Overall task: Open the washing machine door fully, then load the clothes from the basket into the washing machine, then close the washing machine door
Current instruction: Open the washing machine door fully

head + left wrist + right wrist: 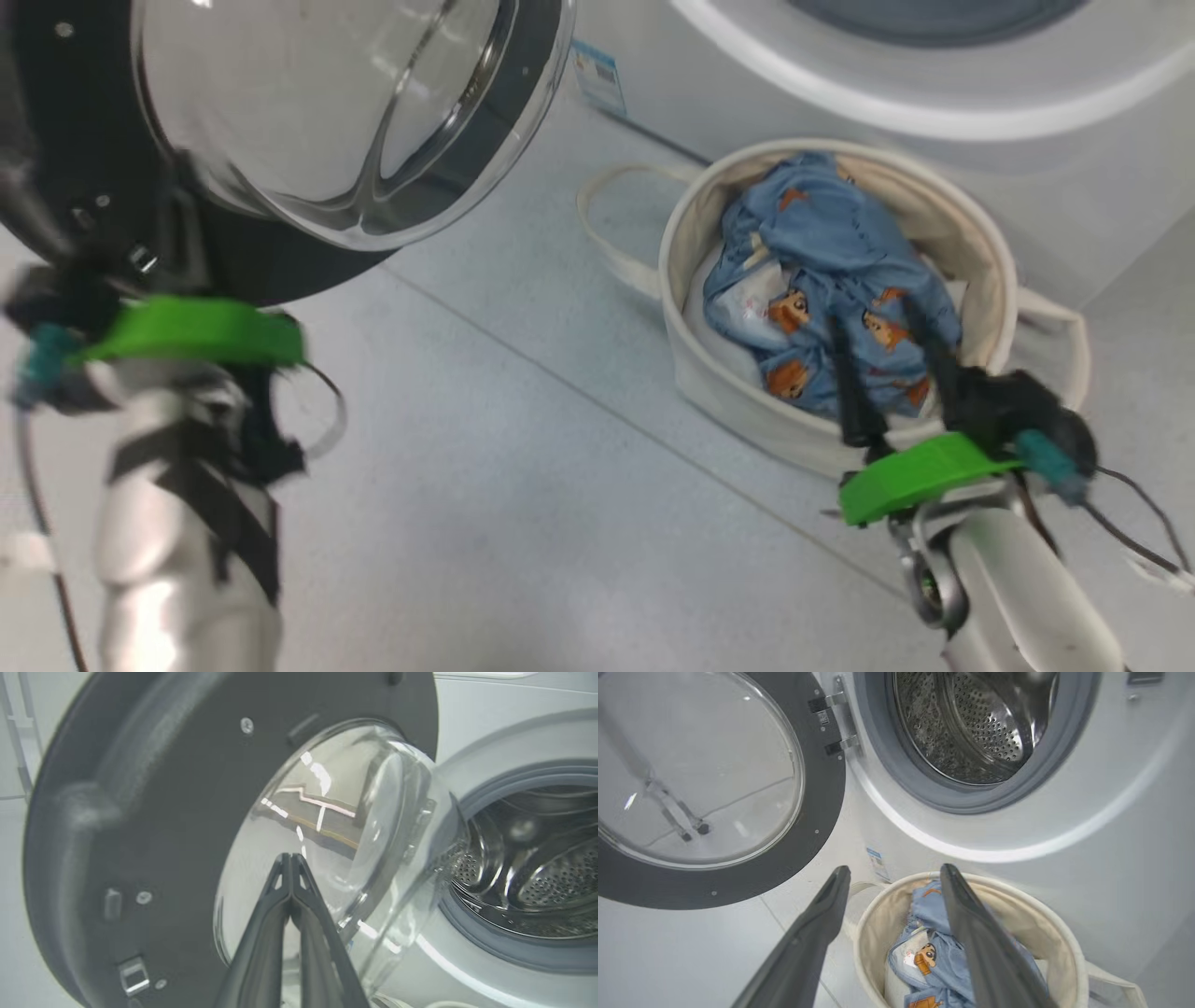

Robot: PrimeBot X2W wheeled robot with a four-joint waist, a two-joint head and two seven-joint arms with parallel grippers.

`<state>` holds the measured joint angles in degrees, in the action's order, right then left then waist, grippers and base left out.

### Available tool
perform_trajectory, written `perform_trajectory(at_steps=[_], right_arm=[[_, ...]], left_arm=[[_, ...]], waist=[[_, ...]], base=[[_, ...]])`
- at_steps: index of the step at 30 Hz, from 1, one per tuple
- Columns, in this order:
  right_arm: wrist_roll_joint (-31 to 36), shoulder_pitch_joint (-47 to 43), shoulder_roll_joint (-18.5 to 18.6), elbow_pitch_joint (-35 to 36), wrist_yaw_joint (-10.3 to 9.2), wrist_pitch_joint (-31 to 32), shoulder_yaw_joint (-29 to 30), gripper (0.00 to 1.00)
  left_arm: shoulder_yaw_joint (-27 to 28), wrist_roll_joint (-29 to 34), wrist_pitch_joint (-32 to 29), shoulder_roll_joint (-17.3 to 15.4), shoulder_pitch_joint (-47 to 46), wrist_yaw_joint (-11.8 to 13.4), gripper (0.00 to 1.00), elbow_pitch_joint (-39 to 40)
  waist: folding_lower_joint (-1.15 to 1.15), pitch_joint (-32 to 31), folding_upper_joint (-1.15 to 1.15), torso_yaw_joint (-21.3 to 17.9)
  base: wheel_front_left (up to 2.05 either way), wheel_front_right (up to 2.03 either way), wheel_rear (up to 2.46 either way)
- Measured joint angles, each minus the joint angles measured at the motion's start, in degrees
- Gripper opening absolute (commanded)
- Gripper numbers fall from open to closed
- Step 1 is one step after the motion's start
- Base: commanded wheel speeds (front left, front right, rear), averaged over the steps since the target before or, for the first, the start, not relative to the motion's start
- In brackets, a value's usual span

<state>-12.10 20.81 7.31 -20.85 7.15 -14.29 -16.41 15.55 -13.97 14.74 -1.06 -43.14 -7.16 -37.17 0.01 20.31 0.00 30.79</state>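
Left forearm [177, 560] rises from the lower left of the head view, wrist up at the black rim of the washing machine door [355, 121]. Left pincer [290, 856] is pressed together and empty, aimed at the door's glass bowl; contact unclear. Door is swung open, exposing the drum [971, 728] of the washing machine [1064, 812]. Right forearm [1018, 579] angles in from the lower right. Right pincer [870, 317] is spread, tips down over the clothes [822, 233] in the basket [962, 233], gripping nothing. Basket sits on the floor [513, 467] just in front of the machine.
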Motion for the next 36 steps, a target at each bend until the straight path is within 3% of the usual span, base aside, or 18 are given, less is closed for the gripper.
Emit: perform_trajectory(at_steps=[3, 5, 10, 18, 25, 31, 33, 34, 35, 36], right_arm=[[0.30, -2.52, -1.48, 3.86, 0.01, 0.00, 5.44, 1.00], [0.48, -6.26, -2.61, 7.35, 0.01, 0.00, 8.82, 1.00], [0.00, -10.12, -3.94, 12.45, 0.01, 0.00, 10.38, 1.00], [-1.37, -13.41, -4.03, 19.65, 0.01, -0.01, 12.40, 1.00], [-1.45, -17.44, -4.17, 19.47, 0.01, 0.00, 12.45, 1.00], [-0.01, -20.01, -4.45, 16.72, 0.01, 0.00, 11.76, 1.00], [0.18, -20.25, -4.47, 14.25, 0.01, 0.00, 11.74, 1.00], [0.60, -20.28, -4.47, 13.21, 0.01, 0.00, 11.68, 1.00], [0.81, -20.26, -4.48, 12.62, 0.01, 0.00, 11.60, 1.00], [0.85, -20.26, -4.49, 12.29, 0.01, 0.00, 11.60, 1.00]], left_arm=[[-8.34, -2.42, 0.00, 0.15, 5.48, 0.00, 0.00, 2.99], [-17.30, -7.31, -0.01, 0.26, 11.63, -0.01, 0.00, 4.98], [-23.66, -8.36, -0.01, -0.38, 20.10, 0.00, 0.00, 7.59], [-25.57, -4.35, -0.01, -0.59, 24.45, -0.01, 0.00, 7.21], [-24.25, -3.42, -0.01, -0.70, 27.34, -0.01, 0.00, 10.49], [-22.97, -3.33, -0.01, -0.77, 31.85, -0.01, 0.00, 13.10], [-22.90, -3.33, -0.01, -0.93, 33.11, 0.00, 0.04, 14.16], [-23.07, -3.19, -0.01, -0.97, 33.49, -0.01, 0.09, 14.72], [-23.19, -2.91, -0.01, -0.96, 33.74, -0.01, 0.23, 15.08], [-23.30, -2.85, -0.01, -0.96, 33.83, -0.01, 0.82, 15.26]], waist=[[0.00, -2.58, 0.00, -0.20], [0.00, -5.62, 0.00, -0.71], [-0.01, -9.43, 0.00, -4.35], [-0.01, -12.66, 0.00, -13.41], [0.00, -14.77, 0.00, -20.37], [-0.01, -17.26, 0.00, -23.41], [-0.01, -17.79, 0.00, -24.14], [-0.01, -18.02, 0.00, -24.37], [-0.01, -18.18, 0.00, -24.51], [-0.01, -18.29, 0.00, -24.58]], base=[[0.00, 0.00, 0.00], [0.00, 0.00, 0.00], [0.00, 0.00, 0.00], [0.00, 0.00, 0.00], [0.00, 0.00, 0.00], [0.00, 0.00, 0.00], [0.00, 0.00, 0.00], [0.00, 0.00, 0.00], [0.00, 0.00, 0.00], [0.00, 0.00, 0.00]])
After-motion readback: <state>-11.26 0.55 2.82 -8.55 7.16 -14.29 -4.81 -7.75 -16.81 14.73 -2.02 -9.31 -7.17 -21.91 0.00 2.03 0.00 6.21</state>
